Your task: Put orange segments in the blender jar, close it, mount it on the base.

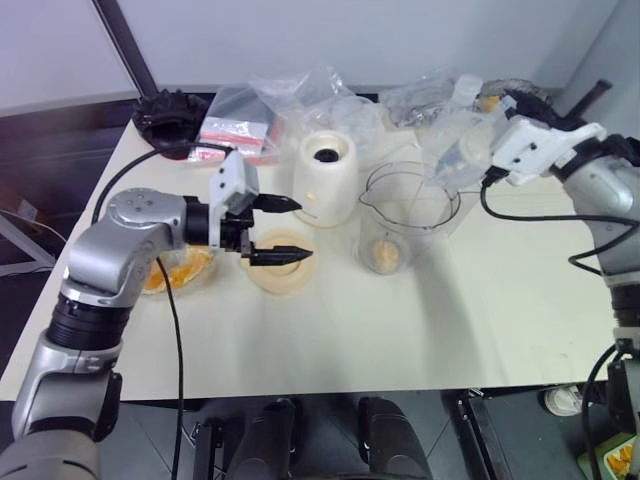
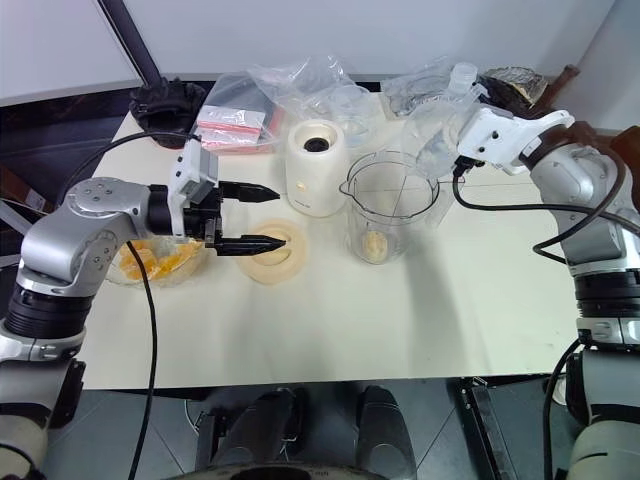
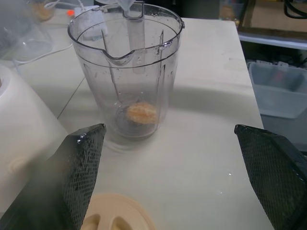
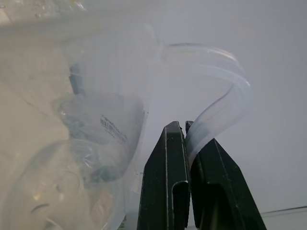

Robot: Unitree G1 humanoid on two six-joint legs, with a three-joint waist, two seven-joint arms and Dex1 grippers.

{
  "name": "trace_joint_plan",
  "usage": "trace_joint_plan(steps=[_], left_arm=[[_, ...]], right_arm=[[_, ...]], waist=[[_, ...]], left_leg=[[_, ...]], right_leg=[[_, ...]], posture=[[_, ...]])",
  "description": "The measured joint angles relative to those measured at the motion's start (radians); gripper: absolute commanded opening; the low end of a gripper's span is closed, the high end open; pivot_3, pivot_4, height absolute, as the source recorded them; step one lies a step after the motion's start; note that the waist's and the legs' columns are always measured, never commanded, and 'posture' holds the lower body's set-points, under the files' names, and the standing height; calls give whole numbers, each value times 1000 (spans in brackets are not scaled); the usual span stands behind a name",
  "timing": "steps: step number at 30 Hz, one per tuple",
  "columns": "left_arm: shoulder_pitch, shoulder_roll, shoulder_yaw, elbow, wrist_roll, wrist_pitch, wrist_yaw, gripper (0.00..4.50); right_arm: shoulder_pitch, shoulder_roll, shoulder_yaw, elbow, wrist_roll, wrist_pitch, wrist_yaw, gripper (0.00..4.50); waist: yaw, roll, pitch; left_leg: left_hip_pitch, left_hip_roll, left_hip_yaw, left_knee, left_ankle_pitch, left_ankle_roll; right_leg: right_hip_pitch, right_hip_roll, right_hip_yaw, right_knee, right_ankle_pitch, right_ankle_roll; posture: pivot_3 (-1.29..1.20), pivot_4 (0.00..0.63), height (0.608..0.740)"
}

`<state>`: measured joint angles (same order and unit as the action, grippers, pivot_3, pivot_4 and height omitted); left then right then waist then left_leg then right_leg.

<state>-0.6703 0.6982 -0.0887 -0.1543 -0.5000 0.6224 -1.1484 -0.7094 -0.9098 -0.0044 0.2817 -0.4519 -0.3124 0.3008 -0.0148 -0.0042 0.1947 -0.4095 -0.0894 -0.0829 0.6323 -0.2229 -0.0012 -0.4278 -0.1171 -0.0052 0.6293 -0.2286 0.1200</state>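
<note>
The clear blender jar [image 1: 408,215] stands upright at mid-table, with one orange segment [image 3: 141,112] lying by the blade at its bottom. More orange segments fill a glass bowl [image 2: 155,262] at the left. To the left of the jar stands the cream-white base [image 1: 327,178], its dark socket facing up. My left gripper [image 1: 303,230] is open and holds nothing; it hovers over a flat pale-orange lid [image 1: 285,282] and points toward the jar. My right gripper [image 4: 186,129] is shut on the handle of a clear plastic jug [image 1: 455,148], held tilted above the jar's far right rim.
A black ridged round object [image 1: 170,115] sits at the back left corner. Beside it lies a red packet [image 1: 235,135]. Crumpled clear plastic bags [image 1: 300,90] line the back edge. A black cable [image 1: 175,330] hangs over the table's front left.
</note>
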Motion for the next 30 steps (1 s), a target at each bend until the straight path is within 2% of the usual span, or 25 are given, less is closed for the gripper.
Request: trace_joint_plan(steps=[20,24,30], left_arm=[[1,-1,0,2,3,-3,0,4500],[1,-9,1,4,3,-3,7,4500],[3,-37,8,5,-16,3,34,4500]], right_arm=[[-27,-8,30,17,-40,-31,-27,23],[-21,84,-43,10,105,90,-8,23],[8,228,-270,-115,404,425,-10,23]], waist=[[-2,0,0],[-2,0,0],[4,0,0]], left_leg=[[1,0,0,0,1,-1],[1,0,0,0,1,-1],[1,0,0,1,1,-1]], right_leg=[[0,0,1,1,0,0],[0,1,1,1,0,0],[1,1,1,1,0,0]], posture=[[0,150,740],[0,150,740],[0,150,740]])
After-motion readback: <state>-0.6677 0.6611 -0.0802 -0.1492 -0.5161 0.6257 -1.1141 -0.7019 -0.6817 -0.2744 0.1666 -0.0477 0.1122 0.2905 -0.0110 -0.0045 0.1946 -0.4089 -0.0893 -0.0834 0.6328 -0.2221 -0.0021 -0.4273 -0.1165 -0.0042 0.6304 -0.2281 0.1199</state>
